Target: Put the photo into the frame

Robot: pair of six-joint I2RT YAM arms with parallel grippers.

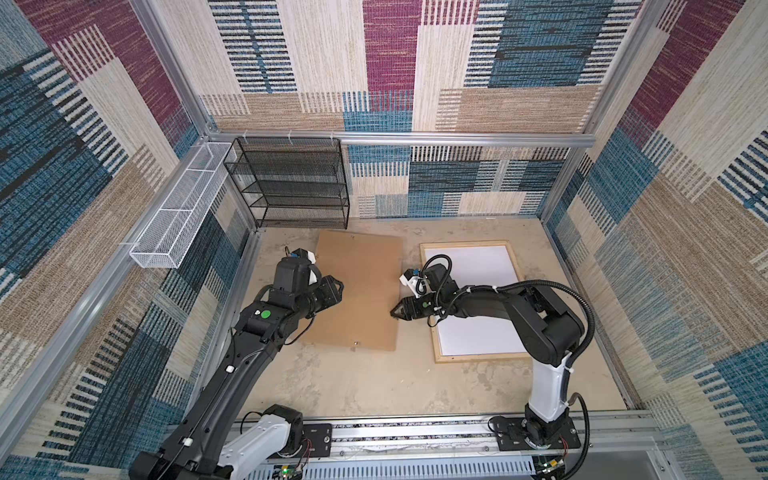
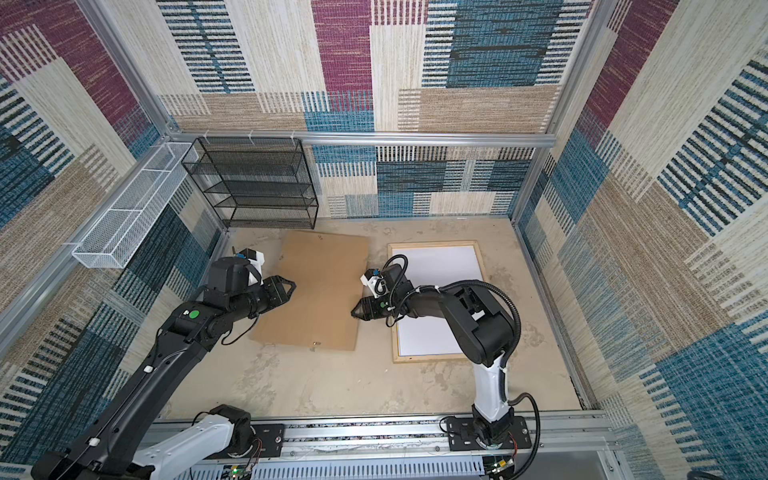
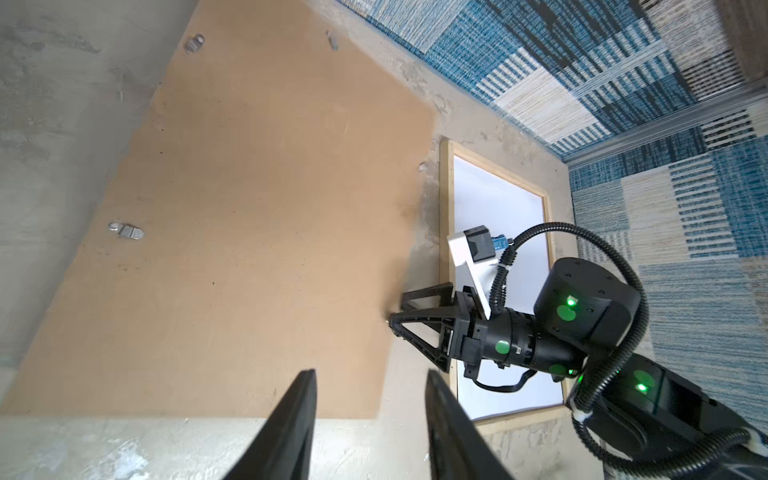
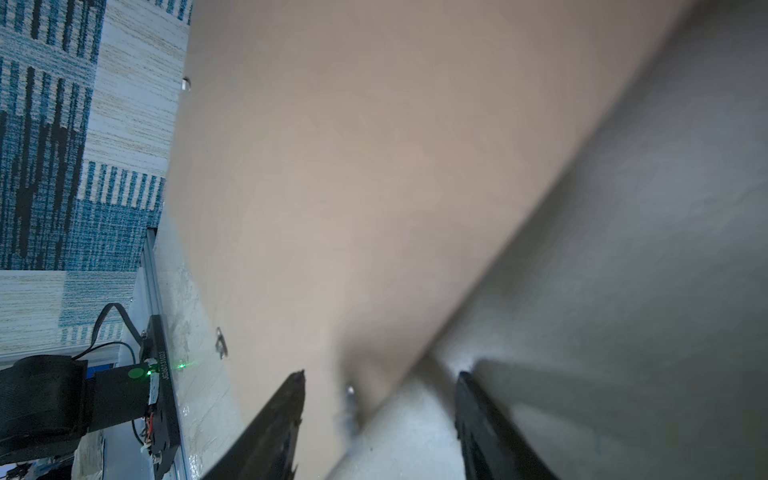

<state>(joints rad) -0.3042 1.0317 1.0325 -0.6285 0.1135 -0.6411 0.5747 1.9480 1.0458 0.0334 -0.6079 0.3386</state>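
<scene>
The frame [image 1: 478, 358] [image 2: 432, 358] [image 3: 444, 199] of pale wood lies flat on the right of the table. A plain white sheet [image 1: 473, 266] [image 2: 440, 266] [image 3: 490, 208] fills it; this may be the photo's back, and no printed side shows. A brown backing board [image 1: 357, 286] [image 2: 320, 282] [image 3: 249, 228] [image 4: 353, 166] lies left of the frame. My left gripper [image 1: 337, 289] [image 2: 291, 286] [image 3: 370, 374] hovers open over the board's left part. My right gripper [image 1: 395, 311] [image 2: 355, 311] [image 3: 395, 320] [image 4: 380, 376] is low at the board's right edge, open, with that edge between its jaws.
A black mesh shelf [image 1: 291, 183] stands against the back wall. A white wire basket [image 1: 178, 208] hangs on the left wall. Small metal clips [image 3: 126, 230] sit along the board's edges. The arms' base rail [image 1: 415, 432] runs along the front. My right arm reaches over the frame.
</scene>
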